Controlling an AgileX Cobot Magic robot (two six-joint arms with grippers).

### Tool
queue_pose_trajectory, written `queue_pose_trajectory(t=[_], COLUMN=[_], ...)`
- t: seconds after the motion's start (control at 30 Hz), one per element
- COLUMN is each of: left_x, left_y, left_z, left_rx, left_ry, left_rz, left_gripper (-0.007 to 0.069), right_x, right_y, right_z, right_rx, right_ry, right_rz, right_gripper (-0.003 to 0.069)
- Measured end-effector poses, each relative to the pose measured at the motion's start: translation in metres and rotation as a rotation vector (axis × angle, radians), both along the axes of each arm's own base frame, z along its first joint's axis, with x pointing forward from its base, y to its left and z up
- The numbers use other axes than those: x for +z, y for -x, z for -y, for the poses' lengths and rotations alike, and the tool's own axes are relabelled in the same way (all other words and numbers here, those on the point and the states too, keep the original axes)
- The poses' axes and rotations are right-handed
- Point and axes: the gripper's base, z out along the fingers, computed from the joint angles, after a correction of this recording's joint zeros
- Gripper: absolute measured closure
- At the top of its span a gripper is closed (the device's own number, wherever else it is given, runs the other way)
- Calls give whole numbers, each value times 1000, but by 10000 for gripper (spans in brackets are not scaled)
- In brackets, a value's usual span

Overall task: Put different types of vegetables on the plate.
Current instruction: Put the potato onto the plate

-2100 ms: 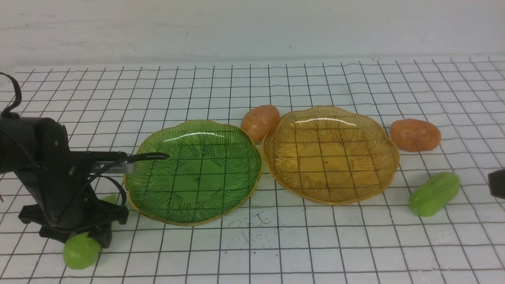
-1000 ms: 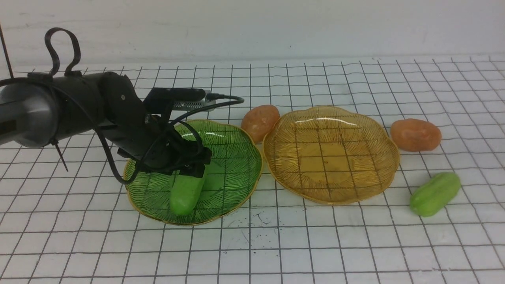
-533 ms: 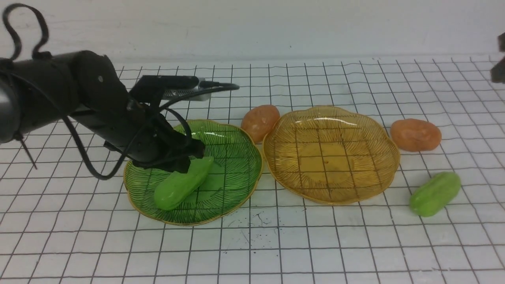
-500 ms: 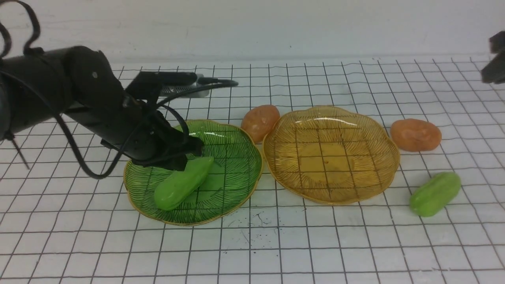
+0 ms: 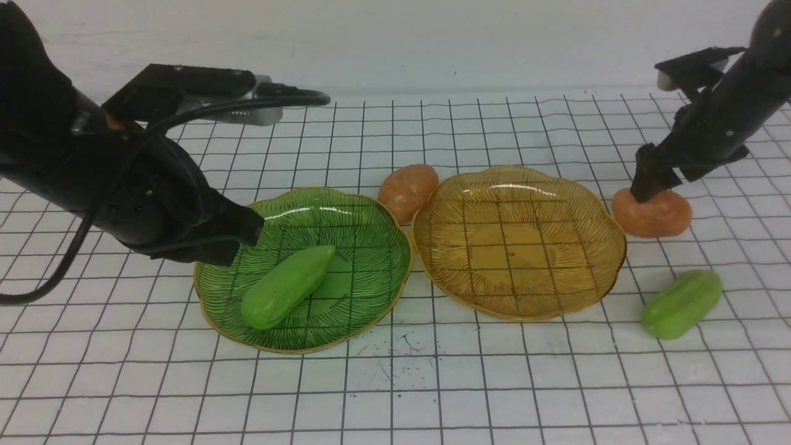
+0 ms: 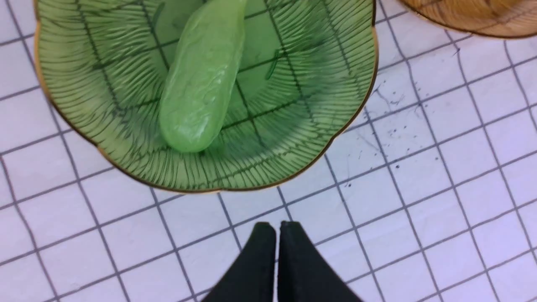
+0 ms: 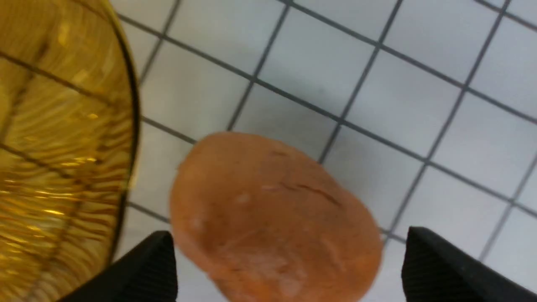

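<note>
**Left pincer.** The left pincer (image 6: 276,230) has its fingers pressed together and carries nothing. It hangs above the gridded mat (image 5: 395,383), clear of the dishes, which leaves free access to them.

**Green plate.** The green plate (image 5: 371,213) lies just ahead of the left pincer's tips. One cucumber (image 5: 285,287) rests inside it, lying flat and slanted across the bowl. It touches neither pincer. The raised rim should keep this glossy piece from rolling out.

**Middle potato.** A potato (image 5: 408,190) sits on the mat beyond the left pincer, between the green plate and the amber plate (image 5: 519,247), close against both rims. The amber plate is empty.

**Right pincer.** The right pincer (image 5: 647,184) is spread wide and angled down over a second potato (image 5: 658,217), which lies on the mat just outside the amber rim. The wrist view shows one finger on each side of the potato, at a slant to its length. This appears to be the setup for a grasp. Contact cannot be confirmed.

**Second cucumber.** A second cucumber (image 5: 681,303) lies on the mat nearer the robot than the right pincer, well apart from it.

**Caution.** The potato is lumpy and smooth, so an off-centre squeeze could make it slip out.
</note>
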Motion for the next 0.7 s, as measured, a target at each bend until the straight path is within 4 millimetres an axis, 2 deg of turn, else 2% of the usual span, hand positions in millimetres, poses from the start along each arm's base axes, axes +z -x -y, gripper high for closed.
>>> queue_pose_trajectory(t=[0.37,0.53,0.7], left_x=[0,0,0], left_y=[0,0,0], left_z=[0,0,0], left_rx=[2,2,2], left_ry=[-3,-3,-3], left_rz=[1,1,1], left_gripper=[632,632,632], right_x=[-1,-10,-28], right_y=[5,3,-2], right_z=[0,0,0], right_rx=[61,132,200], right_ry=[53,73,90], right_rz=[-64,-79,-88], right_gripper=[-32,-32,-22])
